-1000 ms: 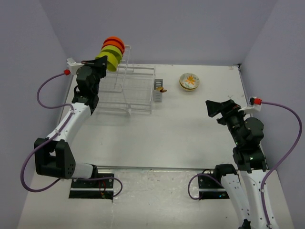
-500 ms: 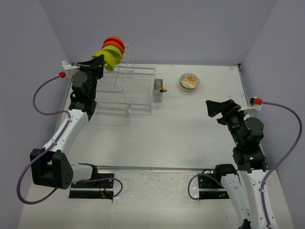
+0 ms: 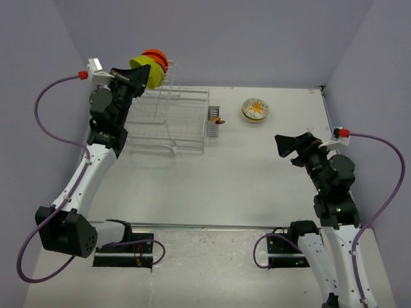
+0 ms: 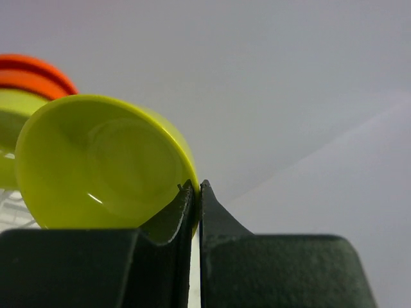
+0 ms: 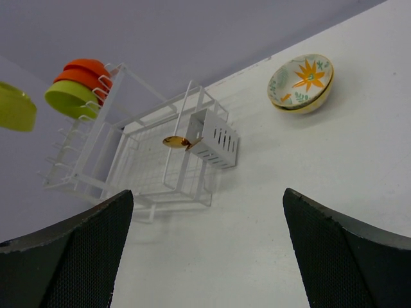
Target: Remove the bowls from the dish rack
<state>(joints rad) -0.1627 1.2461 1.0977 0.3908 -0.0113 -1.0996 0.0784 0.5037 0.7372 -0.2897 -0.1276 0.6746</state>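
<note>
**Top external:** The left gripper [image 3: 137, 78] is seen at the upper left of the frame, higher than a sec. ago. A lime-green bowl [image 3: 145, 66] has been carried up w/ it, out of the tower of the dish rack [image 3: 170, 122]. The bowl's rim is pinched by the closed jaws. The orange-red bowls [image 3: 158, 56] are left at the tower's top, just right of the lifted bowl. A cream flower-pattern bowl [image 3: 255, 110] lies on the table [image 3: 244, 179], right of the rack and apart from it. The right gripper [image 3: 284, 146] is held at mid right, hardly moved.

**Left wrist:** The left half of the frame is filled by the held bowl, inside face shown. Its rim is clamped between the fingers [image 4: 168, 234], which are closed to a thin slit. A second lime-green bowl [image 4: 11, 106] and the orange-red ones are seen behind at the far left edge.

**Right wrist:** The lifted bowl is found at the far left edge, clear of the rack wires. The second green bowl and two orange-red bowls are seen in the tower, upper left. The right jaws are spread wide at the lower corners, w/ nothing between them.

**Task:** Extraction of this bowl is judged done and set-down on the table is judged next. Approx. three bowls are left in the rack.
</note>
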